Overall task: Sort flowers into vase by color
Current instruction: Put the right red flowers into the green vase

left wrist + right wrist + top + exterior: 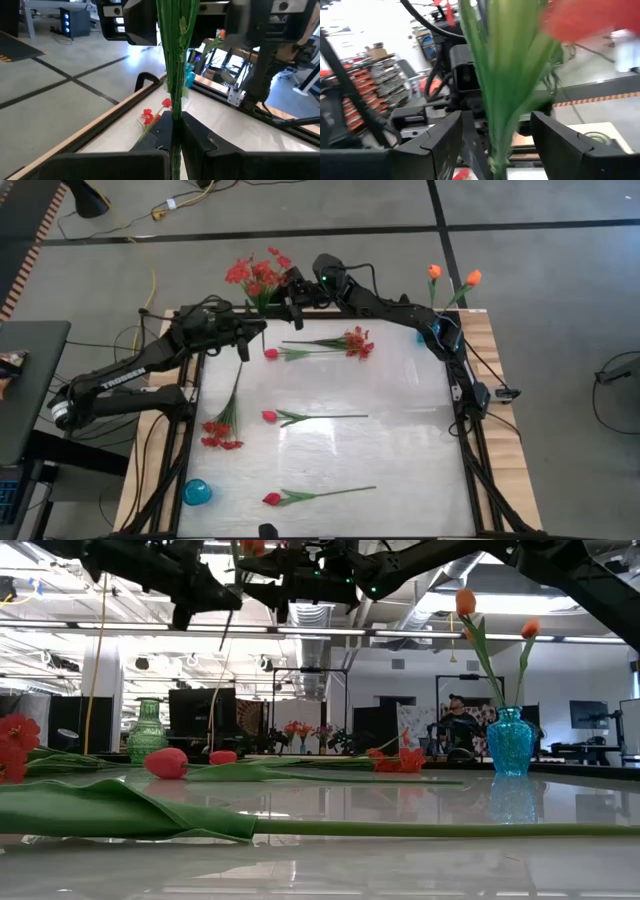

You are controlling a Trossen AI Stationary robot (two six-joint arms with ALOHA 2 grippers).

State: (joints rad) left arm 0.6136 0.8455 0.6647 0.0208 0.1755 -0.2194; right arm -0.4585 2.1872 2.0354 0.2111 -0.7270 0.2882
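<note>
A red many-bloom spray [255, 275] is held up in the air over the table's far left part, blooms on top. My left gripper [258, 325] is shut on its green stems [175, 75]. My right gripper [292, 290] is open higher up, one finger on either side of the stems [505, 100], touching nothing that I can see. Another red spray [352, 342], a third red spray [220, 430] and three pinkish-red tulips [270, 353], [268, 416], [272, 498] lie flat on the table. Two orange tulips [452, 277] stand in a blue vase [510, 740]. My left gripper pinches the bundle of green stems [175, 117] between its two fingers, below the blooms. The fingers come in about level from the table's left and lie across the stems. The spray stands nearly upright and clear of the table, its lower stem end [222, 635] hanging below the fingers.
A green vase [147, 730] stands at the far left of the table, below the held spray. A small blue vessel [197, 492] sits at the near left corner. The table's right half between the lying flowers and the right arm is bare.
</note>
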